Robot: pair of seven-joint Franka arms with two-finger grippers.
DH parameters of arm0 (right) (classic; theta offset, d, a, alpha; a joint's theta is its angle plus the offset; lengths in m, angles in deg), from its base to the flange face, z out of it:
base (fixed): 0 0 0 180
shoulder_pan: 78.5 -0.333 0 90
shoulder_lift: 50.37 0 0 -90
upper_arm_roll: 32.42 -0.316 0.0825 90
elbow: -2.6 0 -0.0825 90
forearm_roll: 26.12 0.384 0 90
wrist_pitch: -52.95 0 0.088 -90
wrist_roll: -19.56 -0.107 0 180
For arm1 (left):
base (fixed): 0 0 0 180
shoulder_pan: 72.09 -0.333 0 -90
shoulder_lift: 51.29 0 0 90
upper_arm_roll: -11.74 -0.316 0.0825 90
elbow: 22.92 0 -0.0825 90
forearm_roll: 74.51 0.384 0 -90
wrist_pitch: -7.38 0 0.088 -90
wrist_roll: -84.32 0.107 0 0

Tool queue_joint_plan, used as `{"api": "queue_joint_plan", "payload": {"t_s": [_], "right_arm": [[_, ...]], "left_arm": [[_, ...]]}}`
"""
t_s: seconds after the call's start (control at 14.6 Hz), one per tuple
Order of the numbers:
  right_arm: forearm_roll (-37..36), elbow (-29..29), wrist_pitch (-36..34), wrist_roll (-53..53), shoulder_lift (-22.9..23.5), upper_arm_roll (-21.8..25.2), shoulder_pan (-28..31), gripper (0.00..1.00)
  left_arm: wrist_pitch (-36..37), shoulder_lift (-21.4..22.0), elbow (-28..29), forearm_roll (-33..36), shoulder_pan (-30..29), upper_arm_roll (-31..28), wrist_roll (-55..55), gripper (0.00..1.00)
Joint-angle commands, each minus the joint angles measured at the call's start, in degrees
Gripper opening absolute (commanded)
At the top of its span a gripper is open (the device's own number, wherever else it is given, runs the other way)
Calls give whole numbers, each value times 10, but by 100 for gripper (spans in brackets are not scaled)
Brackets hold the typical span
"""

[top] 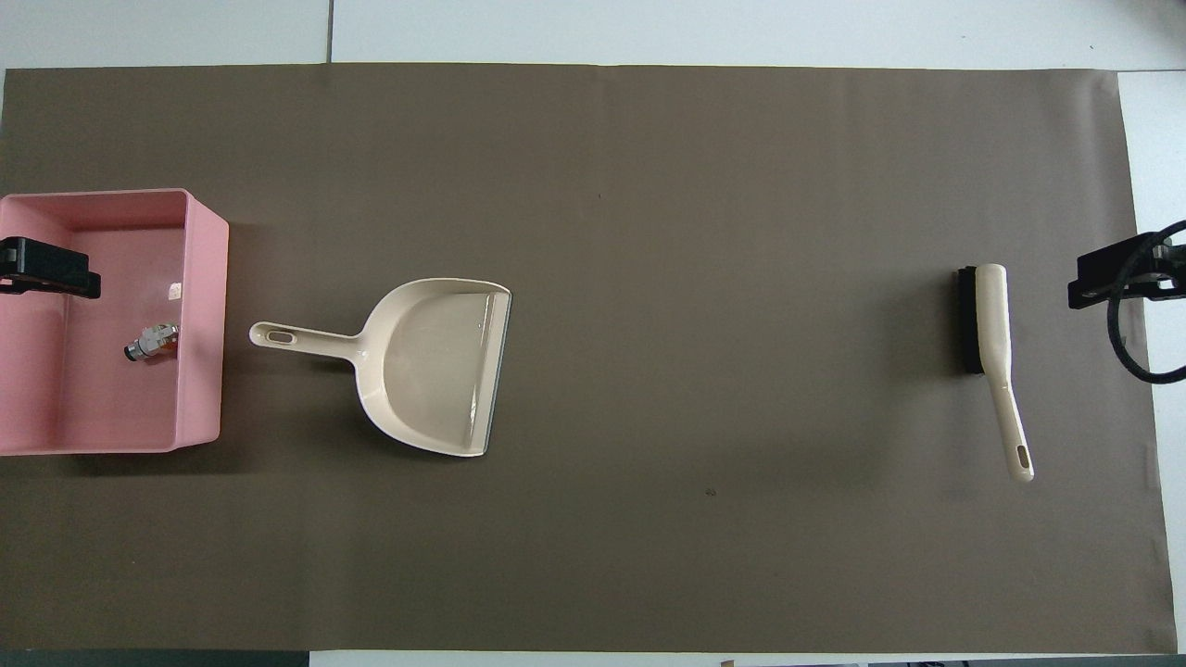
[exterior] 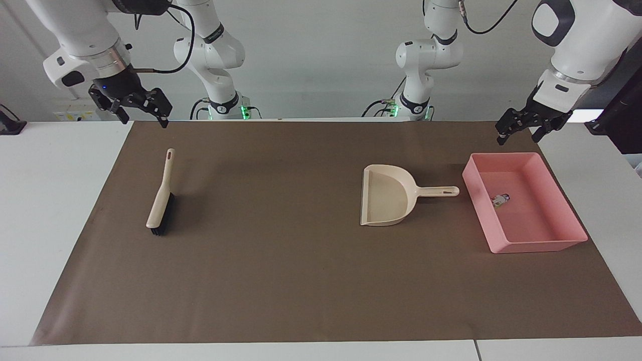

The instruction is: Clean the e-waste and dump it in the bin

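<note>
The pink bin (exterior: 531, 245) (top: 206, 306) sits on the brown mat at the left arm's end of the table. A small piece of e-waste (exterior: 500, 199) (top: 153, 341), white and metallic with a dark end, lies on the bin's floor. My left gripper (exterior: 519, 131) (top: 46, 269) hangs open and empty in the air over the bin. My right gripper (exterior: 144, 118) (top: 1112, 278) hangs open and empty over the mat's edge at the right arm's end, above the brush's handle end.
A beige dustpan (exterior: 386, 195) (top: 435, 361) lies flat beside the bin, its handle pointing at the bin. A beige brush with black bristles (exterior: 161, 200) (top: 990, 324) lies on the mat at the right arm's end. White table (exterior: 60, 210) surrounds the mat.
</note>
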Motion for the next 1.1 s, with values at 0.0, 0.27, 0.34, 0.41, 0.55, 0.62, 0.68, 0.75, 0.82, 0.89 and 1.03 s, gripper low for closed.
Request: {"api": "queue_joint_plan", "payload": {"t_s": [0.0, 0.27, 0.34, 0.41, 0.55, 0.62, 0.68, 0.75, 0.82, 0.89, 1.03], "right_arm": [[3, 8, 1, 13, -6, -2, 5, 100], [3, 8, 1, 13, -6, -2, 5, 100], [3, 8, 1, 13, -6, -2, 5, 100], [3, 8, 1, 13, -6, -2, 5, 100], [3, 8, 1, 13, -6, -2, 5, 100], [3, 8, 1, 13, -6, -2, 5, 100], [3, 8, 1, 13, -6, -2, 5, 100], [3, 8, 1, 13, -6, -2, 5, 100], [3, 8, 1, 13, -6, -2, 5, 100], [3, 8, 1, 13, -6, -2, 5, 100], [3, 8, 1, 13, -6, -2, 5, 100]], "left_arm": [[1, 10, 11, -9, -3, 3, 0, 98], [8, 10, 11, -9, 2, 3, -3, 99], [14, 11, 11, -9, 2, 3, -7, 99], [18, 12, 11, -9, 2, 3, -7, 99], [9, 12, 13, -9, -4, 3, -2, 99], [7, 12, 18, -9, -4, 3, -1, 99], [1, 13, 21, -9, -3, 3, -1, 99], [-3, 18, 27, -9, -3, 3, 0, 99], [-8, 20, 33, -9, -3, 3, 1, 98], [-10, 20, 33, -9, -4, 3, 1, 99], [-12, 20, 33, -9, 1, 3, 1, 99]]}}
